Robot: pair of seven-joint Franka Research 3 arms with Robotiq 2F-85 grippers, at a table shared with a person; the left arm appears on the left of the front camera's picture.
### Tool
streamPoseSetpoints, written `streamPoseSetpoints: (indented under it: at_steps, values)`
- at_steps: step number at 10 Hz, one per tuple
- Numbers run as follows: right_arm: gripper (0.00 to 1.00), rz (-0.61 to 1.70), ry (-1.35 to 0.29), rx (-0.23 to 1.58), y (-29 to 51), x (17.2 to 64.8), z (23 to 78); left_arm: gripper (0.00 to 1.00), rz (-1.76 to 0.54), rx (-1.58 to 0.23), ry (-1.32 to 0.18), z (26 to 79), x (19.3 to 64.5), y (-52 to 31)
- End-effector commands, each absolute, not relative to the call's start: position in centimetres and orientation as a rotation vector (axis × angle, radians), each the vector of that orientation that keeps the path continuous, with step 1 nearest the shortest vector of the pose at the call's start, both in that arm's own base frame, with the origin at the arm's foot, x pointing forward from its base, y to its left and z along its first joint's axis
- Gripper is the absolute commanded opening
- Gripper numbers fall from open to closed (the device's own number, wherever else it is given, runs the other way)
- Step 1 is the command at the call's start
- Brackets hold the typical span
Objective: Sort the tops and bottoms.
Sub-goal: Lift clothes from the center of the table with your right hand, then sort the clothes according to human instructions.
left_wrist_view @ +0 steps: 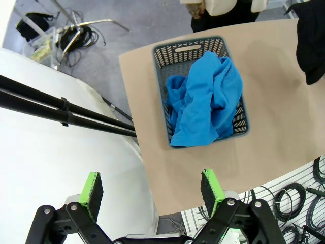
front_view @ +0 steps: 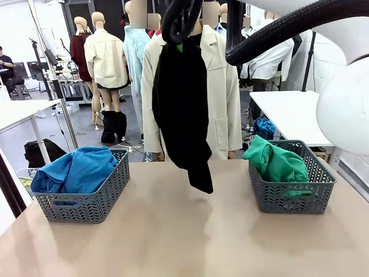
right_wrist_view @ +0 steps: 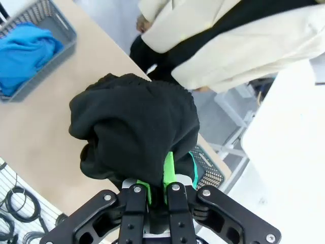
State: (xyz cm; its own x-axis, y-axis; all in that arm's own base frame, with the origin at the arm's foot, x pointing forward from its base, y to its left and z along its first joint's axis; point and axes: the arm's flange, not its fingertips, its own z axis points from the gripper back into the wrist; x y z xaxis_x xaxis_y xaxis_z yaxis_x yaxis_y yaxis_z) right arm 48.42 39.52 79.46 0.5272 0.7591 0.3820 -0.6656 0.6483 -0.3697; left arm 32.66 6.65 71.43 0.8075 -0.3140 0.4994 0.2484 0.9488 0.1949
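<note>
Plain black soft garment point(front_view: 183, 109) hanging limp, pinched in right fingers point(right_wrist_view: 169, 173), left fingers point(left_wrist_view: 92, 187) spread, empty

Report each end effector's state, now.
Left end effector: open, holding nothing.
Right end effector: closed on the black garment, which hangs above the table.

A robot lab or workshop with a clothing theme. A tan table point(front_view: 173, 231) carries two grey plastic baskets point(front_view: 86, 202) point(front_view: 291, 190) of garments; white worktables point(front_view: 288, 112) stand behind on a grey floor. Cables point(left_wrist_view: 76, 38) lie coiled on the floor, a metal stand point(front_view: 63, 109) rises at the left, and a person point(front_view: 7, 69) sits at a far desk.
</note>
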Motion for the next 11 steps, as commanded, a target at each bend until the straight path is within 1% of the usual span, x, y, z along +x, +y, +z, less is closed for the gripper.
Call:
streamPoseSetpoints:
  at_steps: [1,3,4,11]
  values:
    - [0.00,0.860,-0.532,-0.200,42.4,50.1,83.3,1.00,-0.296,0.121,-0.547,71.6,32.6,6.7]
    - [0.00,0.885,-0.504,-0.162,42.3,49.7,82.6,1.00,-0.296,0.121,-0.547,71.6,32.6,6.7]
    - [0.00,0.867,-0.544,-0.174,40.0,47.1,80.3,1.00,-0.296,0.121,-0.547,71.6,32.6,6.7]
    - [0.00,0.867,-0.544,-0.174,40.0,47.1,80.3,1.00,-0.296,0.121,-0.547,71.6,32.6,6.7]
